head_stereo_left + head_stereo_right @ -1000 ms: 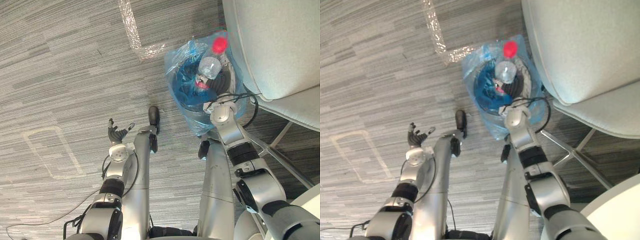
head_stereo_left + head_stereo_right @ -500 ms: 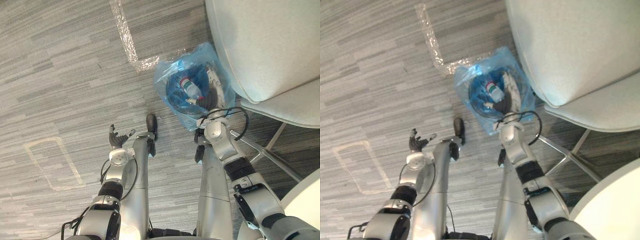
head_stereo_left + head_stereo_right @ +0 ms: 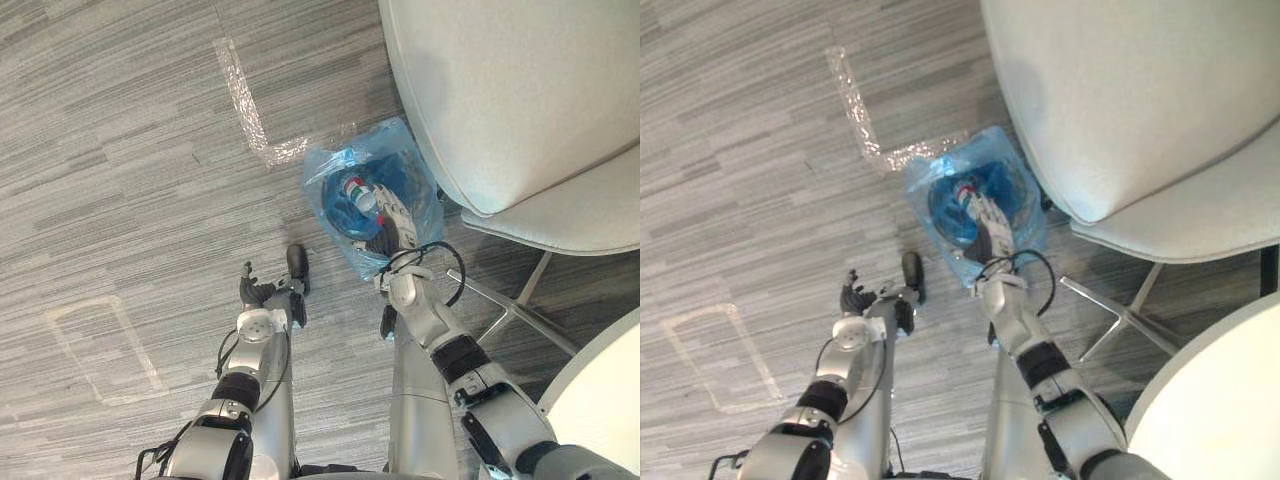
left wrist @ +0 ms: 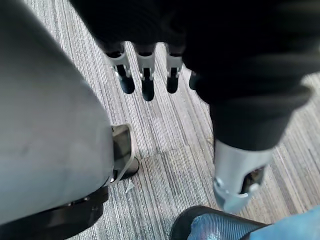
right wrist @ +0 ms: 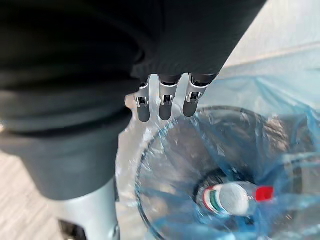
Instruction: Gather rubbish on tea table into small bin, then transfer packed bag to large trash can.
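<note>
The floor is grey striped carpet (image 3: 120,150) with a bent line of shiny tape (image 3: 245,100) stuck on it. A big white chair (image 3: 520,90) stands at two o'clock from the robot, and the edge of a round white table (image 3: 600,400) shows at four o'clock. The small bin (image 5: 150,200) sits on the floor just beside the chair, at one o'clock, lined with a blue bag (image 3: 420,205). A clear bottle (image 5: 230,197) with a red cap lies at the bottom. The right hand (image 3: 395,218) hangs over the bin's rim, fingers (image 5: 161,102) straight and side by side, holding nothing. The left hand (image 3: 255,293) hangs loose and empty at seven o'clock from the bin.
</note>
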Available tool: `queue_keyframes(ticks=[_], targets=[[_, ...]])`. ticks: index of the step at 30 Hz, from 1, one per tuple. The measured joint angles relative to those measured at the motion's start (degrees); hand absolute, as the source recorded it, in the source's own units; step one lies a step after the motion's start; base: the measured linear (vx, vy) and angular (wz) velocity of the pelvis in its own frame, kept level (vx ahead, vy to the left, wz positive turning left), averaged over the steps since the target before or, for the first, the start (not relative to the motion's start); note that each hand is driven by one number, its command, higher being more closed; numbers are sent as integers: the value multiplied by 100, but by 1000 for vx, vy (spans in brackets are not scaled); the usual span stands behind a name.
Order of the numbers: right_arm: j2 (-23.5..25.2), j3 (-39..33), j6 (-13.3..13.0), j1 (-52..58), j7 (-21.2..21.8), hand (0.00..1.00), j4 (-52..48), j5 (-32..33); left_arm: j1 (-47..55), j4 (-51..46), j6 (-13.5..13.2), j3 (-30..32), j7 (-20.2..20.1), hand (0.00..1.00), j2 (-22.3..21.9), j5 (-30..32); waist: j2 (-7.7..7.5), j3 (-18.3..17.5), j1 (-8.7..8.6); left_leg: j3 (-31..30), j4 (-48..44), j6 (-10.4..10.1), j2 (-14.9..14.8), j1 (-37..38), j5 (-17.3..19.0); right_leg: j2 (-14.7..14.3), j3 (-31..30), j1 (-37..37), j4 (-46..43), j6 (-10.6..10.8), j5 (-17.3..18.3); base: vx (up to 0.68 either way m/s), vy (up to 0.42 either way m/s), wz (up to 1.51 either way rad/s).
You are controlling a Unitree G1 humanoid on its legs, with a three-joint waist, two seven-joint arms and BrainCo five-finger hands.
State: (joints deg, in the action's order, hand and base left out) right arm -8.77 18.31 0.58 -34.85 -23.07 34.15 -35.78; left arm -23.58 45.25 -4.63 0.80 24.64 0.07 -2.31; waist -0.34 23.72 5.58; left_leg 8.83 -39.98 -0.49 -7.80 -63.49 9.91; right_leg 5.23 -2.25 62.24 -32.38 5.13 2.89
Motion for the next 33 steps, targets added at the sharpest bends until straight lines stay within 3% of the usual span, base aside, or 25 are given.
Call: queue_keyframes(ticks=[14,20,30,31,33], targets=[[232,-28,151,-338,10,0,1017,-257,-258,172,-11,49,-3,0,-132,-19,3,-11,31,-20,44,-7,80,-197,-72,71,33,209,-41,-2,0,16,1,3],[424,-378,295,-346,-11,0,1367,-405,-324,238,-12,52,-1,0,-177,-25,5,-12,34,-24,14,-6,76,-214,-72,70,35,212,-45,-4,-2,0,0,0],[411,-1143,627,-745,-173,0,1763,-473,-761,395,-13,583,29,0,-302,-244,9,-9,18,-87,-85,6,68,-648,-110,49,62,666,-223,-36,21,2,-1,0],[419,-1144,626,-819,-166,100,1828,-480,-802,409,-11,863,-8,0,-321,-257,12,-7,-16,-99,-104,6,65,-686,-110,47,68,693,-233,-38,22,0,0,0],[430,-1146,623,-858,-127,100,1854,-493,-865,474,-7,1011,-269,0,-269,-484,13,-7,-40,-107,-130,6,54,-741,-110,34,65,736,-249,-37,21,0,0,0]])
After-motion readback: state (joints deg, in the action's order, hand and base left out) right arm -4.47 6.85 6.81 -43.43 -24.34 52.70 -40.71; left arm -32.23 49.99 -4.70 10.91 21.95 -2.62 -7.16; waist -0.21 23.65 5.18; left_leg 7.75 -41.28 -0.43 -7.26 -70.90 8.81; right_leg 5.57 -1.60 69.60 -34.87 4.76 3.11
